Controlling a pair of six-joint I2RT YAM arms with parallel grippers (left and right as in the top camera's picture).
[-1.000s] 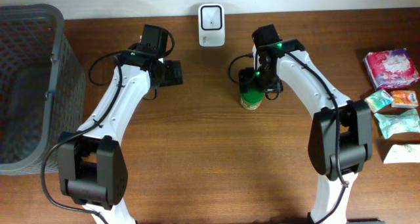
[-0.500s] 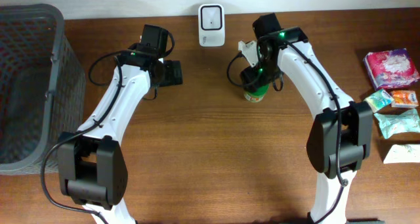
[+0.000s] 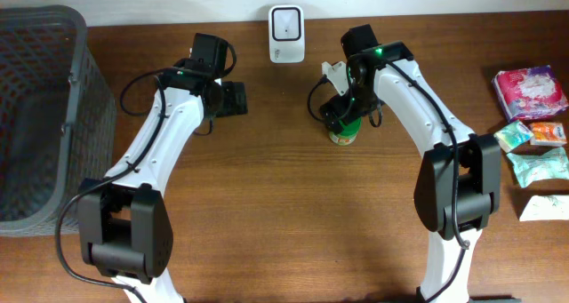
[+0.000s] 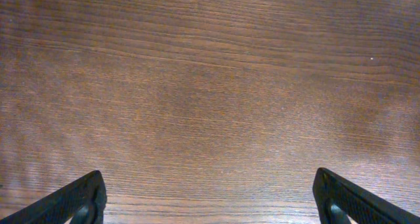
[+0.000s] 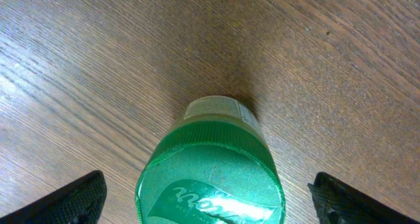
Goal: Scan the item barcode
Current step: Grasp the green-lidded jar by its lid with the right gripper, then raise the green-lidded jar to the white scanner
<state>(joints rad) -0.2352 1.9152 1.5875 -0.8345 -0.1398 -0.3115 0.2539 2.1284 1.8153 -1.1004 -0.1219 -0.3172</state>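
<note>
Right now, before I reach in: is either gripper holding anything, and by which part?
Nothing is held: right gripper open over the green-lidded jar, not touching; left gripper open.

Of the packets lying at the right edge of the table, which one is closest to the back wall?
The pink floral packet; the teal packets, orange packet and white packet all lie nearer the front edge.
</note>
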